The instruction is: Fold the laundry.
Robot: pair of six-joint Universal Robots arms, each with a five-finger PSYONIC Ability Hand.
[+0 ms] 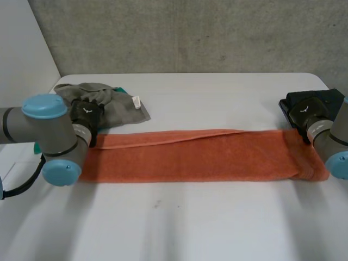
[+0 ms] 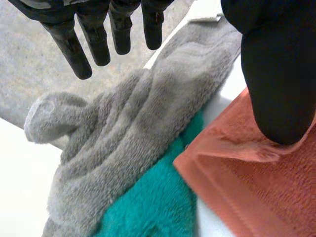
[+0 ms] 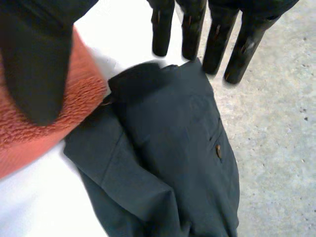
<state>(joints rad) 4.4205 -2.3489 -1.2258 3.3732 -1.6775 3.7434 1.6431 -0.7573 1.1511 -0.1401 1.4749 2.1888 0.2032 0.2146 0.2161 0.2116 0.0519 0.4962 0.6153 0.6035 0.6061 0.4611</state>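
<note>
Currently the orange towel (image 1: pixel 196 155) lies stretched along the worktop's middle, left edge to right. The left hand (image 1: pixel 87 115) and right hand (image 1: pixel 305 113) sit at its ends, both spread, pinching nothing. Likely soft, light and floppy; best pinched at the end corners.

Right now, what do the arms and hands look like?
The left arm and right arm are grey tubes with round light-blue caps at the joints. The left hand and right hand are black, each with a small white mark on its back. The fingers are slim black rods; the thumb is broad and rounded.
</note>
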